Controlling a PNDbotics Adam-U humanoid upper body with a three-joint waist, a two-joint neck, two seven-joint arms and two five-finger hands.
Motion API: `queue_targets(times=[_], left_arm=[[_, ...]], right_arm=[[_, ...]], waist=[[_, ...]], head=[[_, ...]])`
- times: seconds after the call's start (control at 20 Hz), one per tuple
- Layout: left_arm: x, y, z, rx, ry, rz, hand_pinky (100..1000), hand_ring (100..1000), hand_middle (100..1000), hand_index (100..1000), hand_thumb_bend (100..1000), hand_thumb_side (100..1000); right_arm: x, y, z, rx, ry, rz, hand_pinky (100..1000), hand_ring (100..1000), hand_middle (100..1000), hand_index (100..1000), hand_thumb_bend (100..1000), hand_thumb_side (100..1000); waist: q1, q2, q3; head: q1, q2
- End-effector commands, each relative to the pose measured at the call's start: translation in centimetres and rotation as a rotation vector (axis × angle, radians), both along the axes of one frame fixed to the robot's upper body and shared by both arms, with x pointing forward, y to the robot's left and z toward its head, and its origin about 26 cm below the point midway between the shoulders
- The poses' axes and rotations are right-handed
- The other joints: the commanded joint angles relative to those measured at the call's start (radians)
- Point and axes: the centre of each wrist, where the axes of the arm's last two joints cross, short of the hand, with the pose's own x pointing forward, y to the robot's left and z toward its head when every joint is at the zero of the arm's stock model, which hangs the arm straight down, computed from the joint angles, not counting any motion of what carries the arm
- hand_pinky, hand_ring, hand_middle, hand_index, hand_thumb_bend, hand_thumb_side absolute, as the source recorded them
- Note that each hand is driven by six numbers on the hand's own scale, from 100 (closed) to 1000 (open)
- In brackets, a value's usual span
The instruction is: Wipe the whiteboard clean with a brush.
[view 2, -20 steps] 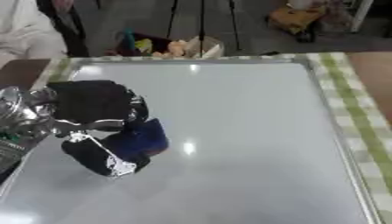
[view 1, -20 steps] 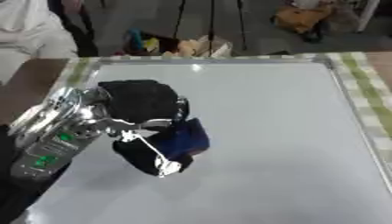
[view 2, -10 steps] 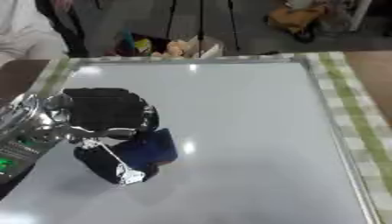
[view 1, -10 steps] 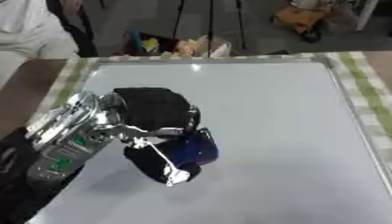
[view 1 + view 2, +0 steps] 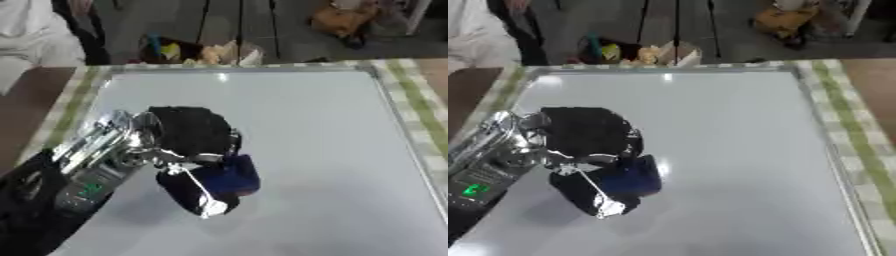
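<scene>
Over the whiteboard (image 5: 332, 150), the left robot hand (image 5: 188, 145) grips an unlabelled blue brush (image 5: 234, 175)

Brush (image 5: 232, 175) mostly hidden under left hand (image 5: 188, 137) — only blue patch visible, shape unclear. Contact between brush and whiteboard (image 5: 324, 150) not discernible. Left arm cut off at lower left corner. Whiteboard near edge cut by bottom of both views. Small yellowish objects (image 5: 219, 51) beyond far rim — blurred, unidentifiable.

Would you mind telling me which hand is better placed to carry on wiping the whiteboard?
The left hand: its fingers already hold the blue brush over the whiteboard. The right hand shows in neither view.
</scene>
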Motion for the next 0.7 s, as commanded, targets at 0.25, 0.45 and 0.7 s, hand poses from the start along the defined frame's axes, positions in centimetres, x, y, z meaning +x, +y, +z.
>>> queue_targets(times=[0.25,0.45,0.7], left_arm=[[0.5,-0.6,0.0,0.034,-0.021,-0.04,375,488,328,447,100,641],[1.2,-0.5,-0.8,0.047,0.0,-0.052,374,489,329,448,100,644],[2.1,-0.2,-1.6,0.049,0.024,-0.087,378,492,335,453,100,651]], right_arm=[[-0.1,0.1,0.9,-0.015,-0.022,0.012,808,755,551,817,100,939],[-0.1,0.1,0.9,-0.015,-0.022,0.013,808,755,551,817,100,940],[-0.1,0.2,0.9,-0.015,-0.02,0.013,808,755,550,817,100,940]], waist=[[-0.002,-0.014,-0.004],[0.0,-0.011,-0.005],[0.0,-0.01,-0.005]], head=[[0.004,0.0],[0.005,-0.002],[0.005,-0.005]])
